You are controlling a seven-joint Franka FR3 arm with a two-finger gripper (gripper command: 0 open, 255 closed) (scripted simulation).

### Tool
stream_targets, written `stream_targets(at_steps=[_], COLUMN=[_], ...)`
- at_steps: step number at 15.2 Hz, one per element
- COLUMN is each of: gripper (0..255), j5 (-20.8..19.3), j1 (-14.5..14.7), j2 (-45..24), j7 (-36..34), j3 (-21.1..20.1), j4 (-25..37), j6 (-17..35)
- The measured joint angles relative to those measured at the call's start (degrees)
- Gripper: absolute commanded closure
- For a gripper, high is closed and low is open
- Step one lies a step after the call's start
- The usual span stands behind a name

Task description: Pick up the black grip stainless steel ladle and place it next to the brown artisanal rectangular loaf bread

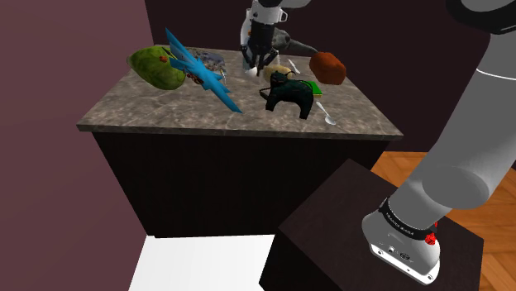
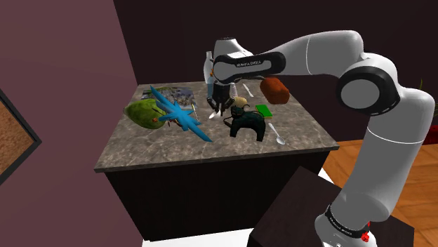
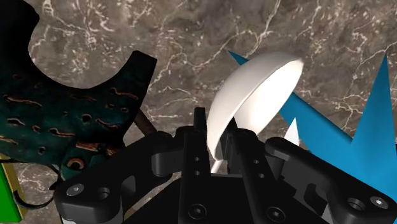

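- My gripper (image 1: 255, 63), upper middle of shoulder view, points down at counter (image 1: 149, 116).
- Fingers (image 3: 200, 141) closed on ladle (image 3: 254, 95); its white bowl sticks out past the tips.
- Ladle is btwn blue toy plane (image 1: 203, 73) & dark animal figure (image 1: 289, 93); can't tell if it's off the surface.
- Brown loaf (image 1: 328, 68) is right of gripper in shoulder view, near but apart from ladle.
- Green lump (image 1: 155, 66) upper left, beside plane.
- White spoon (image 1: 328, 114) is near counter's right front edge.

The marbled tabletop (image 1: 149, 112) bears a green lump (image 1: 155, 66), a blue spiky figure (image 1: 211, 81), a dark animal figurine (image 1: 291, 95) and a brown loaf (image 1: 328, 68).
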State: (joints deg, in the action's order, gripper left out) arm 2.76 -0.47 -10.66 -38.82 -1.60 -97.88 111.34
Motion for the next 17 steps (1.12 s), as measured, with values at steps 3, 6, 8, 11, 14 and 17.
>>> stream_targets(at_steps=[3, 6, 8, 11, 14, 17], gripper=[255, 255, 255, 255, 255, 255], j5=[0.0, 0.0, 0.1, 0.5, 0.8, 1.1], j1=[-0.1, -0.1, -0.9, -3.0, -4.9, -7.0], j2=[0.2, 0.4, 1.5, 4.3, 6.1, 6.9], j7=[0.0, -0.1, 1.3, 5.0, 8.5, 12.4], j3=[0.0, 0.1, 0.6, 2.1, 3.6, 5.4], j4=[2.2, 4.0, 3.0, -0.6, -2.8, -3.7], j6=[-2.4, -4.4, -4.7, -4.0, -3.8, -3.9])
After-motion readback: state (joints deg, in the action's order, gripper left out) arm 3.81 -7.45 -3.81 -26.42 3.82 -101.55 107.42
